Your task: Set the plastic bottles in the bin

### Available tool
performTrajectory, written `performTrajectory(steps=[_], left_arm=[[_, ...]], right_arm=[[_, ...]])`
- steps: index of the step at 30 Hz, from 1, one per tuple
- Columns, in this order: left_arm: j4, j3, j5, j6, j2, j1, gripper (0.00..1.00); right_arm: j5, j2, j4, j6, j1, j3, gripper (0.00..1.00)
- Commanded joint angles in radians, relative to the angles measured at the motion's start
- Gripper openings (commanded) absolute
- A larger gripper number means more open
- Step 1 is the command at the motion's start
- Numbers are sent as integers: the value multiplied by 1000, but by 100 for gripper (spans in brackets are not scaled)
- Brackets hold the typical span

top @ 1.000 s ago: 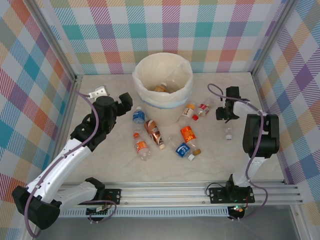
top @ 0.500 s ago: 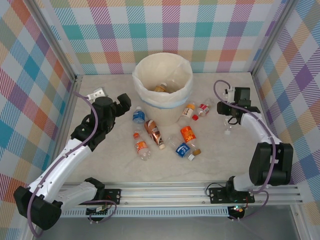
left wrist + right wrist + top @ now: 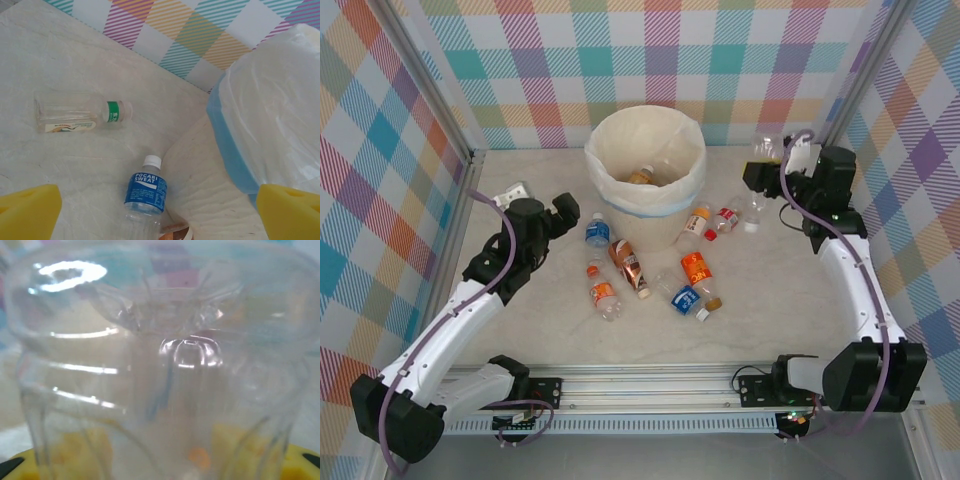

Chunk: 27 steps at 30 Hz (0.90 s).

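Observation:
My right gripper is shut on a clear plastic bottle, held in the air to the right of the bin. In the right wrist view the bottle's base faces the camera, with the yellow pads showing through it. The bin is a cream bucket with a white liner, and one bottle lies inside. My left gripper hangs open left of the bin, over a blue-labelled bottle. Several more bottles lie on the table in front of the bin.
A clear bottle with a green neck band lies at the back left near the wall. The bin's blue-edged liner is close on the left gripper's right. Checked walls enclose the table, with a metal rail along the front.
The right arm has lifted the clear bottle off the table on the right and carried it back and left, nearer the bin. The left arm has barely moved.

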Motion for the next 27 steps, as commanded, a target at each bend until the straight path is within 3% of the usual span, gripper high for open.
performTrajectory(steps=[1,7,11,15,18,23,27], left_arm=[[17,-27,8,-32,-36,21,100],[-17,-56,22,-49,-60,29,100],[-39,-78,28,-67,-78,34,100],[-40,-101,43,-88,-92,38,100],[-46,-111,47,-95,-102,40,100],[-67,-113,49,-93,-116,45,100],[-71,-116,54,-95,-118,47,100]], right_arm=[[-192,7,137,102,61,99,53],[-149,108,214,237,177,268,53],[-41,207,126,174,251,431,53],[3,304,150,183,294,523,54],[48,374,142,108,330,574,54],[118,519,-74,-16,350,737,54],[162,553,-141,-109,363,761,57]])
